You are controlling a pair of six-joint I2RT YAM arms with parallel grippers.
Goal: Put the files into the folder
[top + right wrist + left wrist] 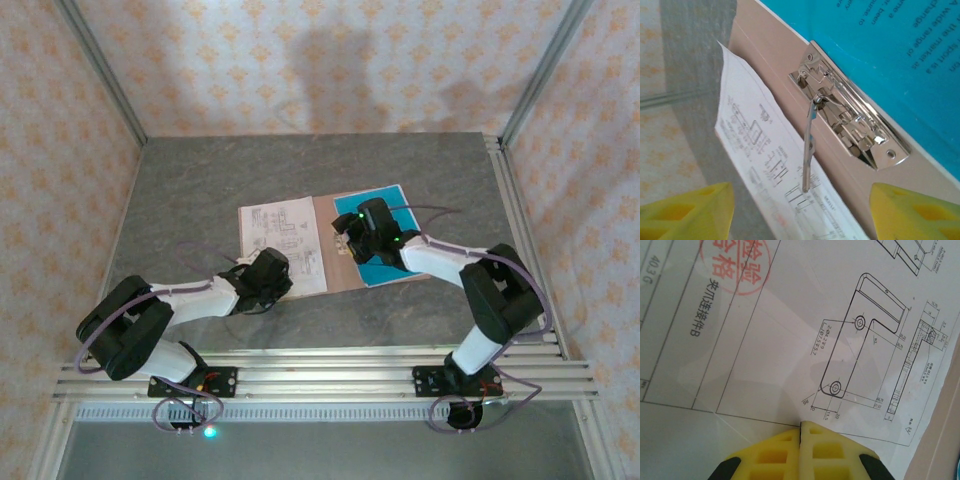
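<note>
**Left gripper closed, right gripper wide over the clip**

The folder (328,262) lies open and flat on the grey table (200,190), spine running away from me. The white sheet (283,243) covers its left panel, and the teal sheet (392,198) lies on its right panel.

My left gripper (801,426) has its yellow fingers pressed tight together, with nothing that I can see between them. From its wrist view the tips sit at the near edge of the white sheet, over a line drawing of a bracket and below a red round stamp (735,262). Whether the tips actually touch the paper I cannot tell. A strip of folder card shows past the sheet's right edge.

My right gripper (348,236) hangs over the middle of the folder, beside the spine. Its fingers (687,212) stand far apart, one in each lower corner of the wrist view, and they grip nothing. Between them is a shiny metal clip (852,122) fixed to the right panel, just beside the teal sheet's inner edge (whether that edge goes under the clip plate I cannot make out). The clip's thin lever (808,150) stands raised off the plate. The teal sheet carries lines of dark print. The white sheet's inner edge runs along the bare card next to the clip.
</note>
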